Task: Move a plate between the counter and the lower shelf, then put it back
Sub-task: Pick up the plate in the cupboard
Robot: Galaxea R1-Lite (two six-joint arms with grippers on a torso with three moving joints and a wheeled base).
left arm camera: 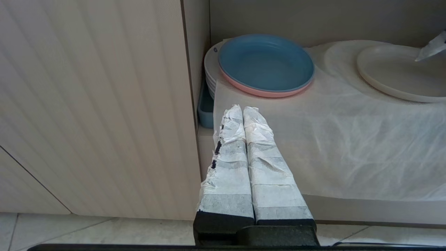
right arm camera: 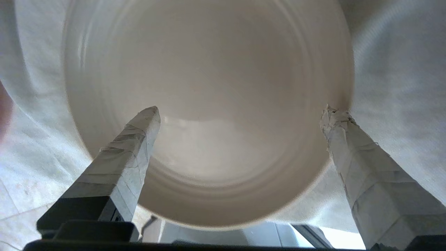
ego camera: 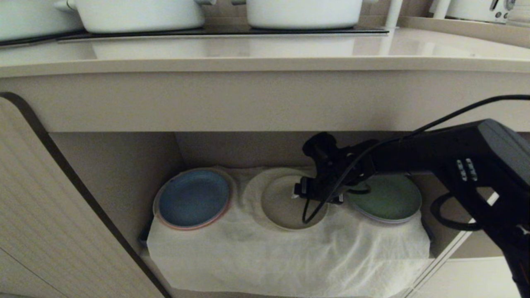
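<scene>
A: Where is the small round matte cream plate?

B: On the lower shelf, lying flat on the wrinkled white cloth in the middle of the recess. A blue plate on a stack sits to one side of it and a green plate to the other.

A: And the right claw?

B: Reached into the recess, just above the cream plate's right part. Its two taped fingers stand wide apart and hold nothing. In the right wrist view one fingertip sits over the plate's inner floor and the other at its rim, so the rim falls between them. I cannot tell whether either fingertip touches it.

A: The left claw?

B: Low in front of the shelf near the ribbed beige cabinet door, fingers pressed together, empty, pointing toward the blue plate.

A: What's on the pale-beige bench?

B: White pots on a black hob panel above.
</scene>
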